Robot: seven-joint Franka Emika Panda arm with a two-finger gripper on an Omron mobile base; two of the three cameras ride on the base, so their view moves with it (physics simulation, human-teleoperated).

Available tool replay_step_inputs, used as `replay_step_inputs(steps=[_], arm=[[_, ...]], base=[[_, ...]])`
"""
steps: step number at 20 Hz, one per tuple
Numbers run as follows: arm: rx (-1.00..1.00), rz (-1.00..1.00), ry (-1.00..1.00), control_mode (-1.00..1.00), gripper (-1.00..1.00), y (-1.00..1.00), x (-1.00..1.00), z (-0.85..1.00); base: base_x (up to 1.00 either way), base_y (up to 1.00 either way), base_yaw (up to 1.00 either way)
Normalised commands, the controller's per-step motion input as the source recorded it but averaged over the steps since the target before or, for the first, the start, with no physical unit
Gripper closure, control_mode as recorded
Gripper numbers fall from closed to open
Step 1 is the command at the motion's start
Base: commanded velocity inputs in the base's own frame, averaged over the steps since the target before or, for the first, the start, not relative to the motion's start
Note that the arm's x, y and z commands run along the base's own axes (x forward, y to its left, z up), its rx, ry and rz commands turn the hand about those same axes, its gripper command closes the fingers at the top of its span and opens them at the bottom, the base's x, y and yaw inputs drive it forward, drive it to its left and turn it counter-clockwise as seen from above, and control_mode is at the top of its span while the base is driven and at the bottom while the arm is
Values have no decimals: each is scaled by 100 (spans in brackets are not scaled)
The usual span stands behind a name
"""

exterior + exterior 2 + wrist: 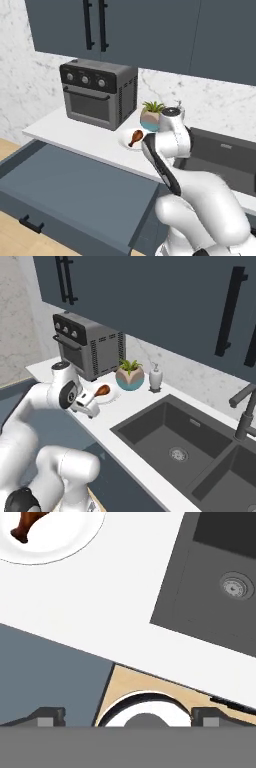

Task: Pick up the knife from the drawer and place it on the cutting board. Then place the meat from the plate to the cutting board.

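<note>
You've got the drawer (75,190) pulled wide out below the white surface (75,132), its slate-blue floor bare where you can see it, front panel and small black handle (31,224) nearest you at the lower left. Its right wall runs up to the surface's front edge, right beside the arm's elbow. The knife and the cutting board I can't pick out from any angle.

On the surface, the meat (135,137) lies on the plate (125,141), just in front of the teal plant pot (150,119). The toaster oven (97,92) stands to the left, with open white surface between it and the front edge. Right of the plate the dark sink (170,438) drops away, soap bottle (155,377) at the back wall.

Your arm is folded tight, forearm angling forward, wrist hanging over the surface's front edge close by the plate. The gripper (127,717) looks straight down: jaws spread wide, nothing between them. Under the hand, the plate (50,542) and meat (29,524) sit in the upper left corner, sink (210,577) to the upper right, a clear white strip between, drawer blue below.
</note>
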Motion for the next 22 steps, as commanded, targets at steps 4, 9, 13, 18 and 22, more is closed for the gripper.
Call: replay_step_inputs(steps=[4, 9, 13, 18, 22], arm=[[3, 1, 0, -100, -100, 0, 94, -6], [0, 0, 0, -100, -100, 4, 90, 0], [0, 0, 0, -100, -100, 13, 75, 0], [0, 0, 0, -100, -100, 13, 60, -4], [0, 0, 0, -100, -100, 0, 56, -1]], base=[[0, 0, 0], [0, 0, 0], [0, 0, 0], [0, 0, 0], [0, 0, 0]])
